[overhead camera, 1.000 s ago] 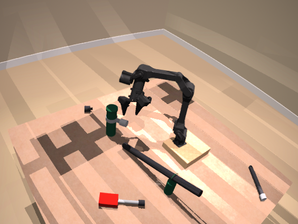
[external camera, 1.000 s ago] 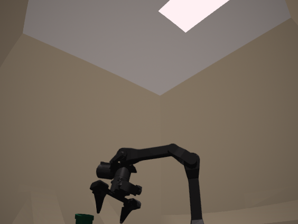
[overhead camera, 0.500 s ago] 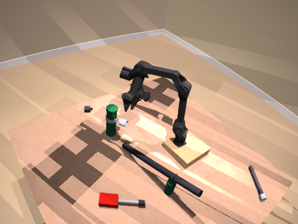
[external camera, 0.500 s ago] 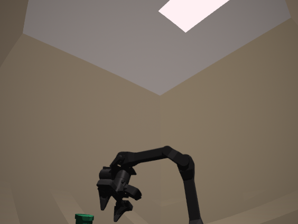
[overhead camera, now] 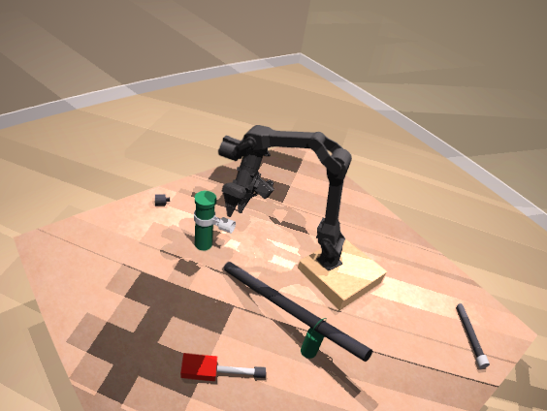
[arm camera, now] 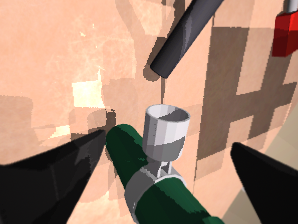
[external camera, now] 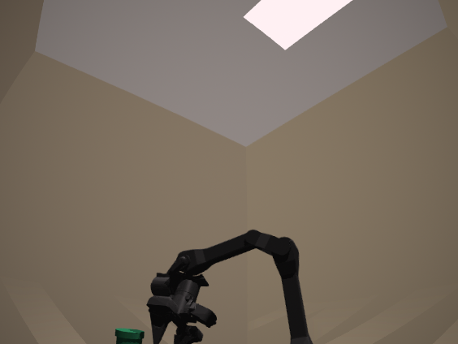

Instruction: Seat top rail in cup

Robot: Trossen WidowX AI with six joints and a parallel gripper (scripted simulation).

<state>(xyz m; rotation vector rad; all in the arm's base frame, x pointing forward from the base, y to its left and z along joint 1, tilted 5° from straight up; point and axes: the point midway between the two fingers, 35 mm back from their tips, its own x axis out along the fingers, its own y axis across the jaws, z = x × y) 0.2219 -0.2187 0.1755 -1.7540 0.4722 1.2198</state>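
The big green post (overhead camera: 204, 238) (arm camera: 172, 206) stands upright under its cap (overhead camera: 206, 199) (external camera: 129, 333). The grey brace band (overhead camera: 205, 221) is around its upper part, a little below the cap. The pale rail-end cup (overhead camera: 227, 225) (arm camera: 165, 136) hangs from the band, its mouth open and empty. The dark top rail (overhead camera: 291, 303) (arm camera: 186, 42) passes through the loop on the small green post (overhead camera: 311, 343); its near end is apart from the cup. My gripper (overhead camera: 235, 213) (arm camera: 167, 141) is open and empty above and beside the cup, not touching the rail. In the wrist view its fingers flank the cup.
A red block with a grey handle (overhead camera: 199, 366) (arm camera: 285, 36) lies at the front. A small dark cylinder (overhead camera: 160, 200) lies behind the post. A dark rod with a white end (overhead camera: 469, 330) lies at the right. The arm stands on a wooden base (overhead camera: 341, 286).
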